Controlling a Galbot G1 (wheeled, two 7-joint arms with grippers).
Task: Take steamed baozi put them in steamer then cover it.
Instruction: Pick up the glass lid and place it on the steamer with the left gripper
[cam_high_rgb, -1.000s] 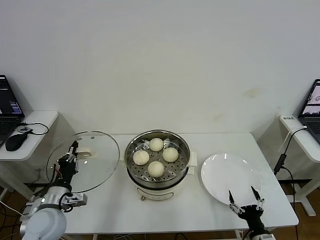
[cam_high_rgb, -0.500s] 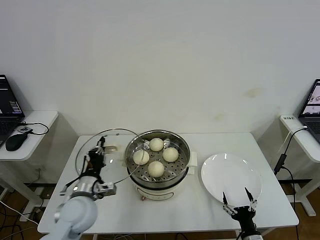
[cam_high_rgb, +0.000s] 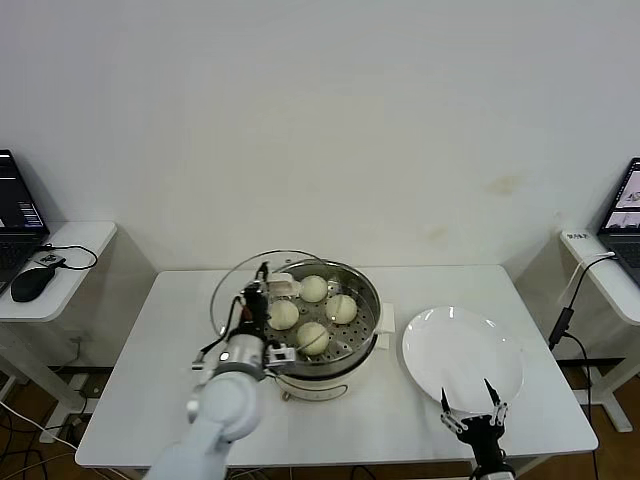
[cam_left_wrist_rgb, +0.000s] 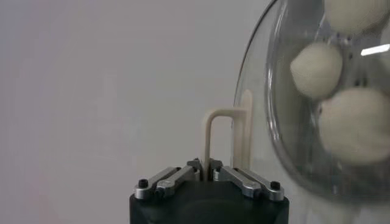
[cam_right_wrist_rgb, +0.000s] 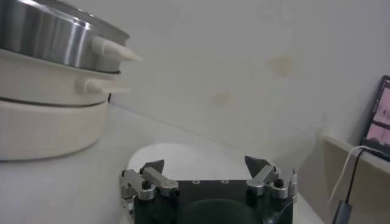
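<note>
Steamer (cam_high_rgb: 318, 340) (four baozi (cam_high_rgb: 313, 337) inside) just right of left claw (cam_high_rgb: 262, 295), clenched on lid handle (cam_left_wrist_rgb: 224, 139); right claw (cam_high_rgb: 470, 410) released.

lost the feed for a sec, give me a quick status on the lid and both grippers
Left gripper shut on glass lid handle, lid tilted over steamer left rim. Four baozi in the tray. Right gripper open, idle by empty plate. Nothing blocking.

**Table layout**

Steamer (cam_high_rgb: 316, 335) at table (cam_high_rgb: 150, 400) centre, four baozi (cam_high_rgb: 313, 337) on its inner tray. Glass lid (cam_high_rgb: 240, 285) tilted over steamer's left rim, overlapping it. Plate (cam_high_rgb: 462, 356) right of steamer, apart. Side desk with mouse (cam_high_rgb: 31, 283) far left.
</note>
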